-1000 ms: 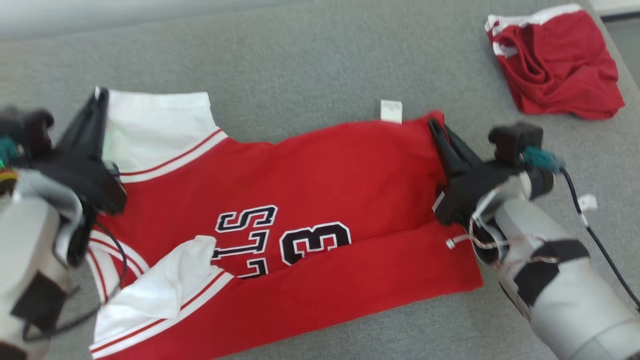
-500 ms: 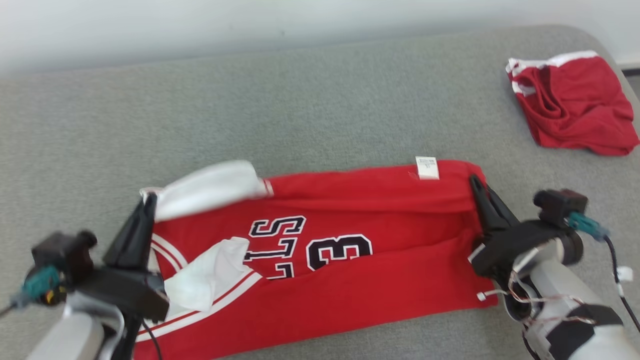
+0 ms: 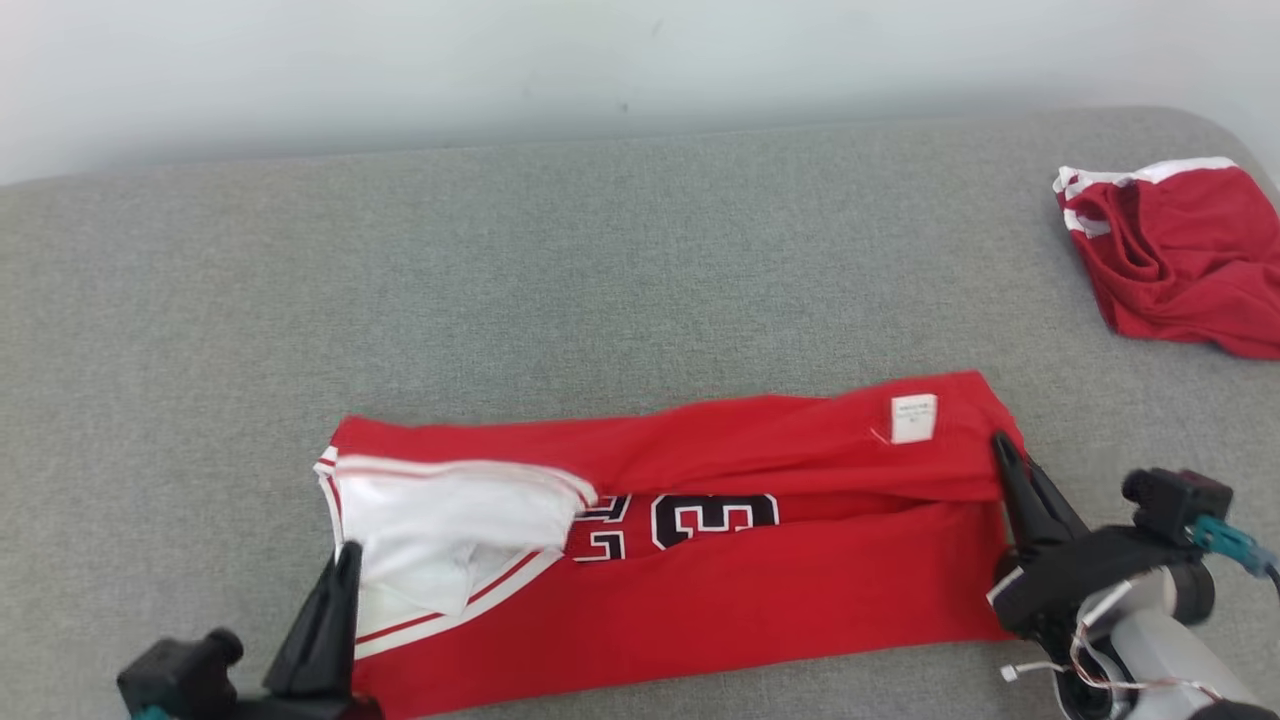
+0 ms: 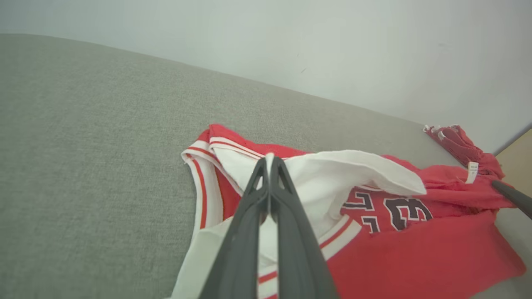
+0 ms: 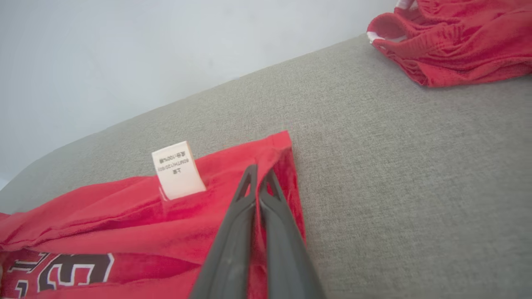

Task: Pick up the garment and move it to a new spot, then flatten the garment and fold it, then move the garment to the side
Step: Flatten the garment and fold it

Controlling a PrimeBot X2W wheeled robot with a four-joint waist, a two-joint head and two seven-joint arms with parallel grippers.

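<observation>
Head view puts you mid-fold: jersey (image 3: pixel 700 600) on the cushion (image 3: pixel 600 280), well apart from the shorts (image 3: pixel 1180 260), left gripper (image 3: pixel 347 552) clamped on its end farthest from them, right gripper (image 3: pixel 1000 447) clamped on the nearest; next you'll likely need to lay both ends down level, then release.

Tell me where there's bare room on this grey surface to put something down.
The widest bare stretch of grey surface lies between the back wall and the jersey. Another patch lies left of the jersey. A narrower gap separates it from the crumpled red garment. Crowded: the near edge, where the left hand and right hand grip the jersey.
</observation>
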